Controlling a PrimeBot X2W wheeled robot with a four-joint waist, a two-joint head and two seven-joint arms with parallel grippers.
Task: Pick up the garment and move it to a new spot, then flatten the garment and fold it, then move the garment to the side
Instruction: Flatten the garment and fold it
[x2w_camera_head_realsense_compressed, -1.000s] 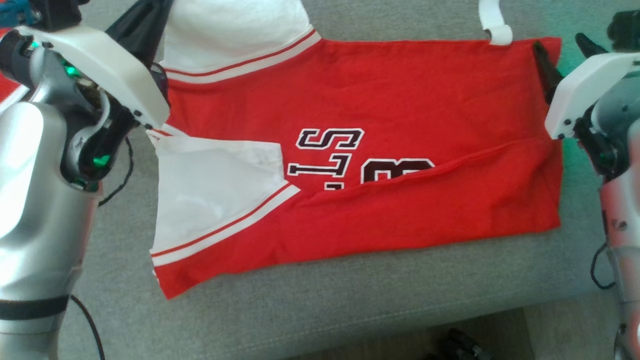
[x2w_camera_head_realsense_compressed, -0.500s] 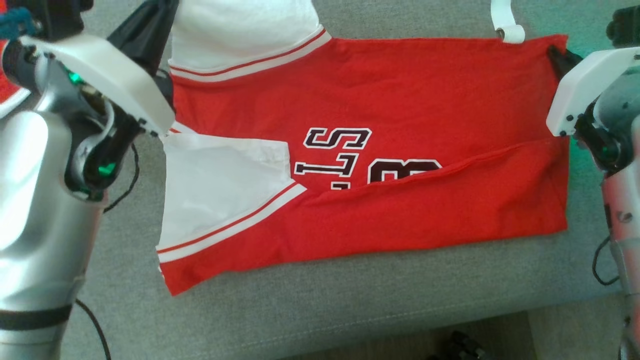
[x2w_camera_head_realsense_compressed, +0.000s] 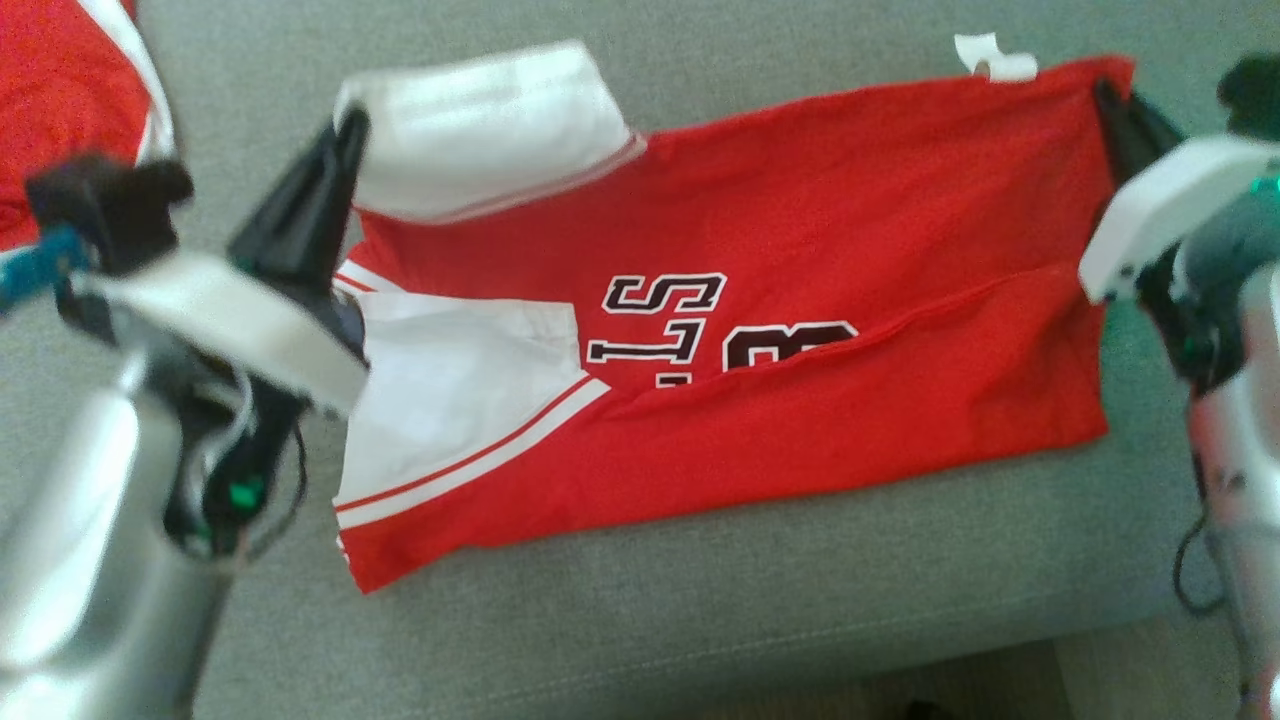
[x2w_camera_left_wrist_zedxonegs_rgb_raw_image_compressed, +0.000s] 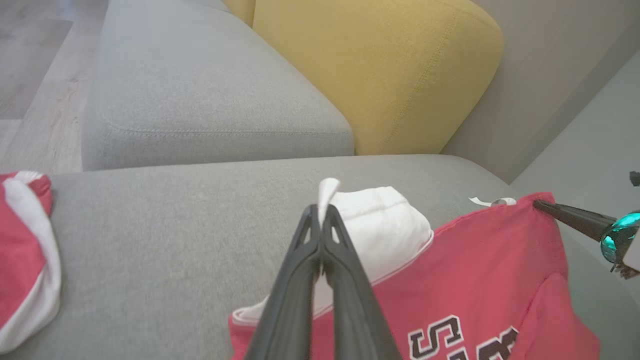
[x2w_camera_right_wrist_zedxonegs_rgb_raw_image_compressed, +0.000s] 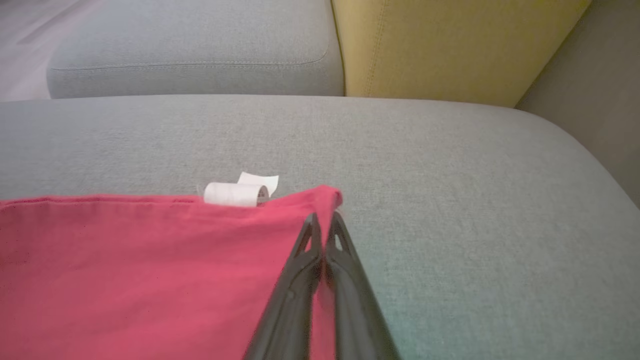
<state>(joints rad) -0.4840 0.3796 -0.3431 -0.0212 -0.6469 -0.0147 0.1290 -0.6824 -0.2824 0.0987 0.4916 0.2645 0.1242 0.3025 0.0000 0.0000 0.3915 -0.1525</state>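
Two thin pinches carry your far-edge fold.
Nearest you, the garment (x2w_camera_head_realsense_compressed: 800, 200) lies on the sofa cushion (x2w_camera_head_realsense_compressed: 700, 620) with its near flap (x2w_camera_head_realsense_compressed: 900, 400) turned over; drag unevenly and that flap may slide open. Farther back, the left tool (x2w_camera_head_realsense_compressed: 348, 125) is clamped on the white sleeve (x2w_camera_head_realsense_compressed: 480, 130), the right tool (x2w_camera_head_realsense_compressed: 1102, 92) on the far right red corner; either sliver could slip.
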